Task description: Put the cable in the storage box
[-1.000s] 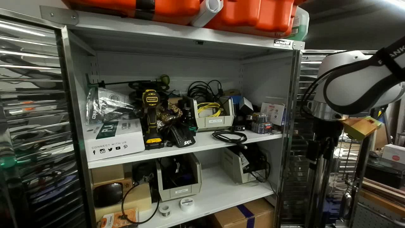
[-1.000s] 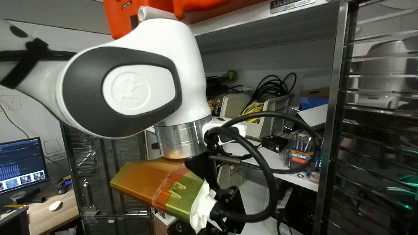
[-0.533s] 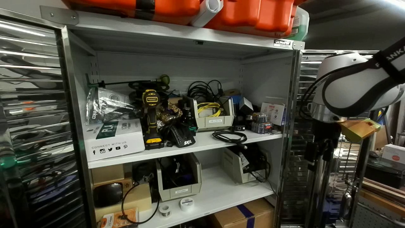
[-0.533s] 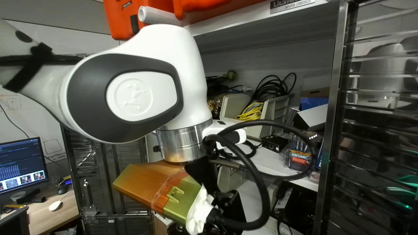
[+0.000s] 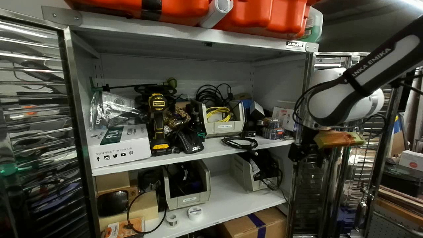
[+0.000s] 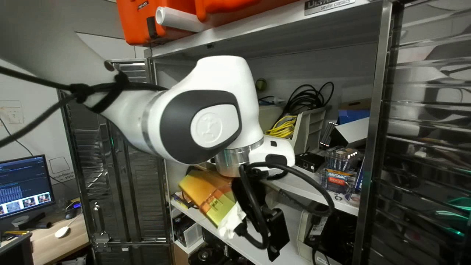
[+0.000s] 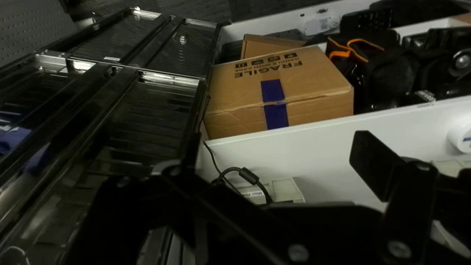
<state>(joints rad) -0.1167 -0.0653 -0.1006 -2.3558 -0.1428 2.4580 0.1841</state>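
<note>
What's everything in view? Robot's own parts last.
loose cable: one, black, coiled on upper shelf
storage bins: three, grey, one upper shelf, two lower shelf
yellow cable: one bundle, yellow, in upper bin
cable loops: uncounted, black, at upper bin
drill: one, yellow and black, upper shelf
PLA box: one, mostly white, upper shelf
spools: two, white and silver, lower shelf
small clutter: uncounted, mixed colours, both shelves
cardboard box: one, brown, below lower shelf
cases: apparently two, orange, atop cabinet
rolled sheet: one, white, atop cabinet
robot arm: one, mostly white, by cabinet
wrist casing: one, orange-green, on arm
gripper: one, black, open, on arm
</note>
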